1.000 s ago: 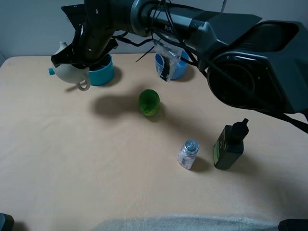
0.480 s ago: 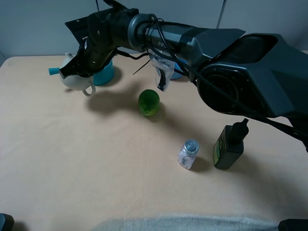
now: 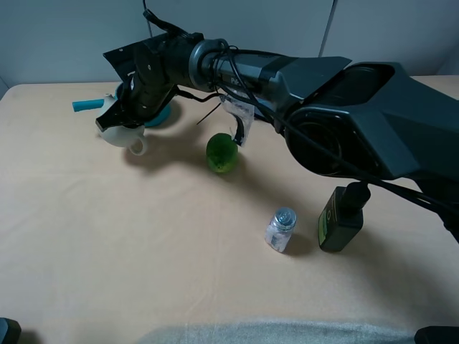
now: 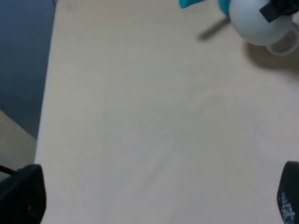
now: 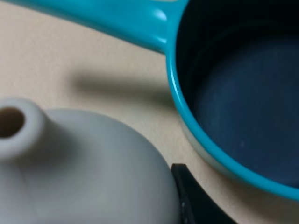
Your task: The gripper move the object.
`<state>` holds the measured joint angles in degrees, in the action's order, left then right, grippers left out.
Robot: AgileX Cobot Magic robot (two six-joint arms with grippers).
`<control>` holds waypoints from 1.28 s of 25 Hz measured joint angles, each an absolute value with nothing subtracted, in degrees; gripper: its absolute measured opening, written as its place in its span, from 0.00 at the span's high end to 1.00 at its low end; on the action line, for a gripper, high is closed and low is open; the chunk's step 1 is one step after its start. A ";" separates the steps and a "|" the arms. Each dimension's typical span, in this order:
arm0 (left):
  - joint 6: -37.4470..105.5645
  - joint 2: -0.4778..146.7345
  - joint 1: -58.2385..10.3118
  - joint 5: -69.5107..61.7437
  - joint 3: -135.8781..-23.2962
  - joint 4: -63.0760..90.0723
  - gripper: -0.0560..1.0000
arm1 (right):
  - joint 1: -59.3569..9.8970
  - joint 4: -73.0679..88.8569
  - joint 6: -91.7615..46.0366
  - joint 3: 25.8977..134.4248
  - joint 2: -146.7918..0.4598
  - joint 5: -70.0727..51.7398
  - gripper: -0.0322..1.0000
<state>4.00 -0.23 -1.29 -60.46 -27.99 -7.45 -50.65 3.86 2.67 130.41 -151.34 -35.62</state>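
The cream pitcher with its loop handle is at the back left of the table, just in front of the teal saucepan. My right gripper reaches across from the right and is shut on the pitcher's rim. In the right wrist view the pitcher's belly and spout fill the lower left, with one black fingertip against it. I cannot tell if it touches the table. The left wrist view shows the pitcher far off. My left gripper is open and empty.
The saucepan stands right beside the pitcher, its handle pointing left. A green fruit lies mid-table. A small clear bottle and a dark bottle stand at the front right. The table's left edge shows.
My right gripper has carried the pitcher forward and a little right, away from the saucepan's left side to just in front of it, and lower towards the table.
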 joint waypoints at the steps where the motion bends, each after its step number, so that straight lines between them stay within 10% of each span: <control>1: 4.00 -0.23 -1.29 -60.44 -27.99 -7.77 0.01 | -50.65 3.86 2.67 130.41 -151.47 -35.62 0.91; 13: 4.00 -0.23 -1.29 -60.39 -27.99 -8.16 0.01 | -50.65 4.72 2.21 130.41 -151.47 -35.57 0.88; 32: 4.00 -0.23 -1.29 -60.37 -27.99 -8.16 0.01 | -50.65 6.02 1.20 130.41 -151.47 -34.79 0.30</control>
